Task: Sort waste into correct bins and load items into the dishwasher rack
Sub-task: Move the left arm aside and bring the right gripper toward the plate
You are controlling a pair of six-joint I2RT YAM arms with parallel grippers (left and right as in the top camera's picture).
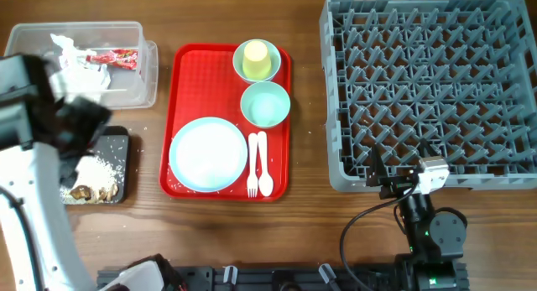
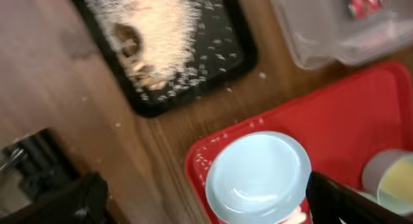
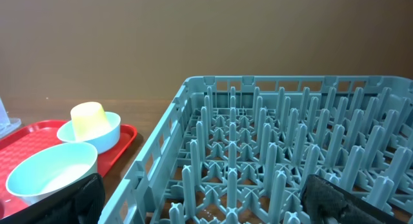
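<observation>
Waste (image 1: 92,115) lies left of the red tray (image 1: 180,98). At its far left corner is the tub (image 1: 138,69), long axis across the table (image 1: 252,241). The tub holds the napkin (image 1: 71,52) and the wrapper (image 1: 113,58), which lies lengthwise across. Nearer the robot, just left of the red tray, the black tray (image 1: 120,153) holds rice (image 1: 99,168) and brown lumps (image 1: 84,191). The left arm (image 1: 33,115) hides part of both bins. The left gripper (image 2: 213,208) hangs over the black tray, fingers (image 2: 87,198) wide apart; its view is blurred.

On the red tray sit the plate (image 1: 208,154), then the fork (image 1: 252,165) and spoon (image 1: 263,165), side by side with heads toward the robot. Beyond them are the bowl (image 1: 265,104) and the cup (image 1: 256,58) in the small bowl (image 1: 239,63).

Well right of the red tray stands the rack (image 1: 428,81), pegs upright, cut off at the overhead's top and right. The right gripper (image 3: 210,201) waits at its near edge, fingers spread.

The table is brown wood and the wall (image 3: 193,37) is plain brown.
</observation>
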